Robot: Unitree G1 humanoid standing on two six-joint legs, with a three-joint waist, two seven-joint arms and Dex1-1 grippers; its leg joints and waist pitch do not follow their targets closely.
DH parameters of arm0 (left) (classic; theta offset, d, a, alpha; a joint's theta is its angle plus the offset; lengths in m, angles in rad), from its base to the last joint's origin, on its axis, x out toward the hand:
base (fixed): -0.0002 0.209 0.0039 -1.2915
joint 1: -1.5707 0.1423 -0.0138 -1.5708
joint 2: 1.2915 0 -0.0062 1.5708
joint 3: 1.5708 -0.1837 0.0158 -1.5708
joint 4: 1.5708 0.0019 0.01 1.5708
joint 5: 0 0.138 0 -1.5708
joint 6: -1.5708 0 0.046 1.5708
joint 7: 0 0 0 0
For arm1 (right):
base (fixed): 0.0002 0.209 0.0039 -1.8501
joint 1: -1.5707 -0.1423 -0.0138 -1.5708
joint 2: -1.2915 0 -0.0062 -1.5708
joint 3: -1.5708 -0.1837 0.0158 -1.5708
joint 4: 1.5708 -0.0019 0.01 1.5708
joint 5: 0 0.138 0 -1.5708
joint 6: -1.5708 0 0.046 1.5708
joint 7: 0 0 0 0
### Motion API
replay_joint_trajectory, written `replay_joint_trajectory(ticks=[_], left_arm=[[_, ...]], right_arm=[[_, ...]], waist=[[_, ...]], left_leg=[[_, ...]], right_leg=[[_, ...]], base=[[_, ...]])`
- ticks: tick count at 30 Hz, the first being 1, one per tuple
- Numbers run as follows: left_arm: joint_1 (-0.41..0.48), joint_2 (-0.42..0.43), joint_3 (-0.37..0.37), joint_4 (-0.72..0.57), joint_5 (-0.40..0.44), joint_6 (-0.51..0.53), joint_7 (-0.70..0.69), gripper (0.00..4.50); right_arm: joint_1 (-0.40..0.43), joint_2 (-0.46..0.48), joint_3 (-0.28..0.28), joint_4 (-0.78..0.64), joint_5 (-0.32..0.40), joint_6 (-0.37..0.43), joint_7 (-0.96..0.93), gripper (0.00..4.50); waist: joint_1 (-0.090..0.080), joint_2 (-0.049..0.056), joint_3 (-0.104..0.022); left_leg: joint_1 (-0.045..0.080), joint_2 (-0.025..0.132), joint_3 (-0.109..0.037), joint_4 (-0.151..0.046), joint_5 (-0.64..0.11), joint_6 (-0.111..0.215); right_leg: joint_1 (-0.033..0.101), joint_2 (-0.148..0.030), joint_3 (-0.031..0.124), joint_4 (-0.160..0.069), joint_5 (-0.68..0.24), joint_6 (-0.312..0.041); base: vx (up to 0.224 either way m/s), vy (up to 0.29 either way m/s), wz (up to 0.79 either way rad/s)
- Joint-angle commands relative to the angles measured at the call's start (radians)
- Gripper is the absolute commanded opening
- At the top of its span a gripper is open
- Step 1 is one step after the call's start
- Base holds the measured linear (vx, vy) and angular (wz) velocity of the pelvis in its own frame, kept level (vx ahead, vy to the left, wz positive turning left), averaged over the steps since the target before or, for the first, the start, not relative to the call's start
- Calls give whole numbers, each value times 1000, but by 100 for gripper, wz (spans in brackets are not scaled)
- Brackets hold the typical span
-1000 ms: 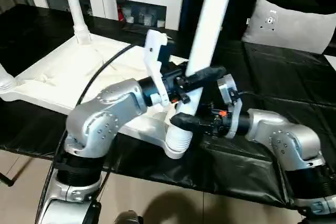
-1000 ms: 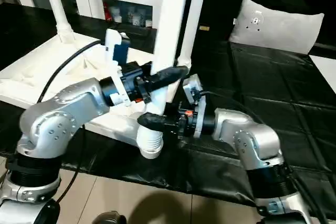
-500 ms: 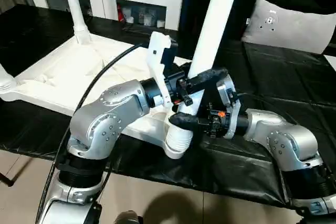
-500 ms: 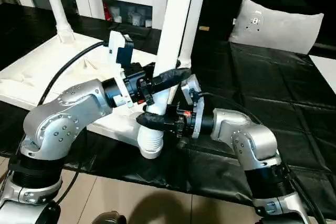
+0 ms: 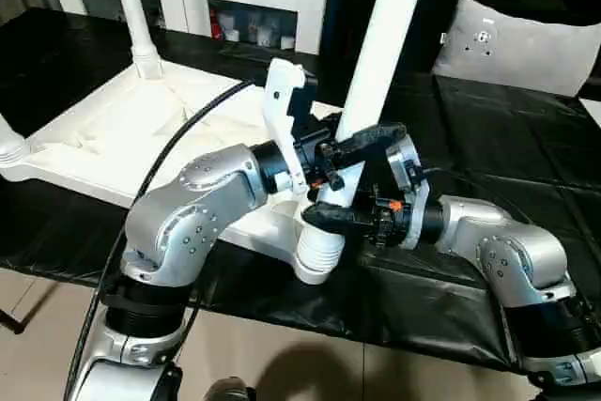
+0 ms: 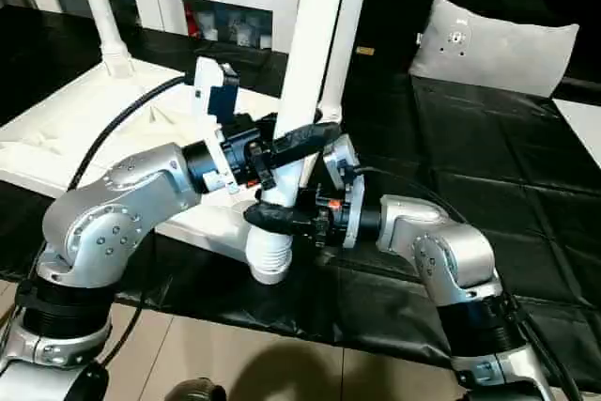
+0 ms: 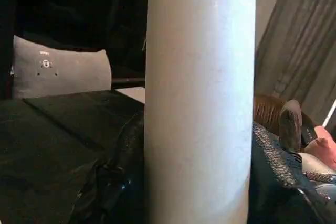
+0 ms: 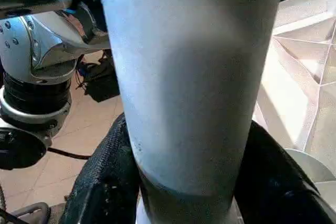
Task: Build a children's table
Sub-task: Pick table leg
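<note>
Now both tools, left (image 5: 362, 150) above right (image 5: 331, 216), clamp upright leg (image 5: 380, 44).

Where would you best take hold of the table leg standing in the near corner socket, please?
Grip the table leg low on its round shaft, just above the ribbed corner socket, coming level from the sides, as the right gripper does. It stands nearly upright, so a low hold steadies it.
</note>
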Motion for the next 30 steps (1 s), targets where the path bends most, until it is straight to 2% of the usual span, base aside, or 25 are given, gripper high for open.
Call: replay_joint_trajectory(ticks=[1, 2, 3, 5, 7, 9, 11, 14, 15, 24, 29, 30], left_arm=[[-8, -13, -13, -11, 2, -6, -4, 184], [-8, -11, -14, -11, 5, -7, -5, 184], [-8, -10, -15, -11, 7, -9, -6, 184], [-8, -7, -16, -11, 9, -10, -10, 184], [-8, -6, -17, -11, 9, -11, -13, 184], [-7, -5, -18, -10, 9, -11, -15, 184], [-7, -5, -17, -10, 9, -11, -16, 184], [-9, -3, -18, -8, 10, -12, -21, 184], [-9, -3, -18, -8, 10, -12, -21, 184], [-14, -4, -17, 2, 12, -10, -30, 184], [-14, 4, -25, -3, 16, -5, -38, 184], [-15, -4, -21, -5, 3, 15, -29, 219]], right_arm=[[4, 8, 14, 15, -21, -8, -15, 193], [2, 11, 12, 19, -23, -7, -20, 193], [1, 14, 10, 23, -20, -4, -21, 228], [-2, 16, 6, 26, -10, 7, -18, 262], [-2, 15, 7, 26, -14, 2, -19, 271], [-4, 13, 9, 27, -21, -4, -21, 301], [-3, 11, 11, 27, -26, -11, -19, 303], [1, 10, 8, 17, -11, -1, 0, 303], [1, 10, 8, 17, -11, -1, 0, 277], [-4, 12, 4, 33, -14, 0, -6, 206], [-7, 23, -2, 47, -34, -22, -34, 198], [-9, 31, -9, 44, -28, -17, -44, 197]], waist=[[-1, -6, -71], [-1, -6, -72], [-2, -6, -72], [-1, -6, -72], [-1, -6, -72], [-1, -5, -72], [-2, -6, -72], [-1, -6, -72], [-1, -6, -72], [-1, -4, -72], [-2, -4, -72], [-2, -4, -71]], left_leg=[[30, 69, -24, -68, -135, -22], [30, 69, -24, -68, -133, -23], [30, 68, -24, -67, -134, -22], [30, 68, -24, -67, -135, -20], [30, 68, -24, -68, -134, -21], [30, 69, -25, -68, -136, -24], [29, 68, -24, -68, -137, -24], [30, 68, -24, -67, -135, -23], [29, 68, -24, -67, -131, -21], [30, 68, -25, -67, -134, -23], [30, 69, -25, -68, -145, -27], [31, 69, -25, -68, -152, -28]], right_leg=[[33, -87, 35, -74, -97, -186], [33, -88, 35, -73, -94, -186], [33, -88, 35, -73, -94, -187], [33, -88, 35, -73, -91, -189], [34, -88, 35, -74, -96, -188], [33, -87, 35, -73, -95, -188], [34, -88, 35, -74, -95, -187], [35, -88, 35, -73, -91, -188], [35, -88, 35, -72, -83, -188], [34, -88, 35, -72, -85, -189], [33, -89, 35, -73, -99, -189], [32, -88, 36, -74, -108, -187]], base=[[0, 0, 0], [0, 0, 0], [0, 0, 0], [0, 0, 0], [0, 0, 0], [0, 0, 0], [0, 0, 0], [0, 0, 0], [0, 0, 0], [0, 0, 0], [0, 0, 0], [0, 0, 0]])
